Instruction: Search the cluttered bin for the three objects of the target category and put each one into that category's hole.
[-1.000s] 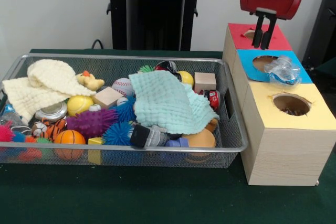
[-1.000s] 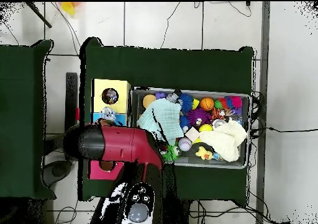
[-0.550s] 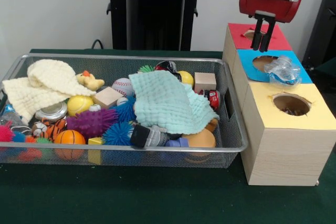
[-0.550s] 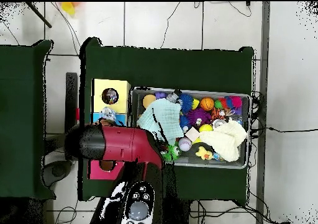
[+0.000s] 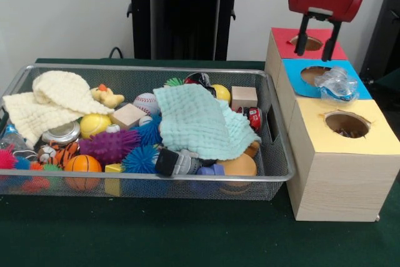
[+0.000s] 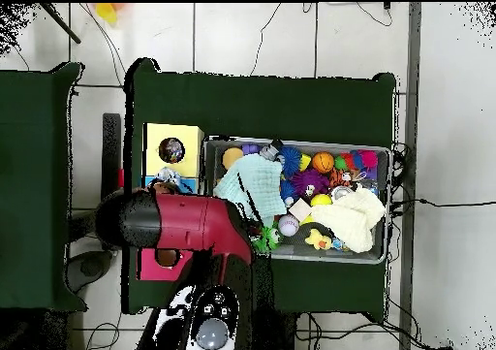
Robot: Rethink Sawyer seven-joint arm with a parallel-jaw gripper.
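My gripper hangs open above the blue-topped box, with nothing between its fingers. Beside that box stand a red-topped box and a yellow-topped box, each with a round hole. A crumpled clear plastic piece lies on the blue top next to its hole. The wire mesh bin holds a green cloth, a cream cloth, a rubber duck, a baseball, wooden blocks and spiky balls. In the overhead view the red arm hides the gripper and most of the red box.
A basketball, a tiger toy, a metal can and a small red car also lie in the bin. The bin sits right beside the yellow box on a dark green cloth.
The fingers, close together before, have spread apart above the blue box. The gripper has shifted slightly to the right in the front view.
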